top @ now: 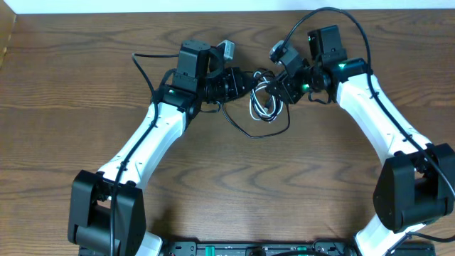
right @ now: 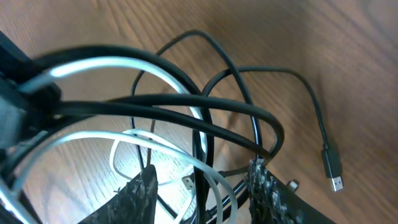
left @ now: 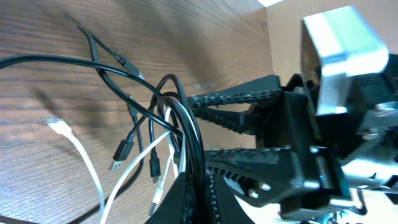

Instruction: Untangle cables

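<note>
A black cable (top: 268,132) and a white cable (top: 261,108) hang tangled between my two grippers at the table's far centre. My left gripper (top: 245,82) is shut on a loop of the black cable (left: 189,134), held off the table. Loose plug ends of both cords dangle below it, and the white cable (left: 81,158) hangs above the wood. My right gripper (top: 283,87) is open. Black cable (right: 249,112) and white cable (right: 112,62) strands pass between its spread fingers (right: 202,180). In the left wrist view its open fingers (left: 208,127) point at the loop.
A black USB plug (right: 333,165) hangs above the wooden table (top: 227,192) to the right of the tangle. Thicker black arm wires (top: 334,11) arch over the right arm and beside the left arm (top: 146,64). The table's far edge is close behind both grippers.
</note>
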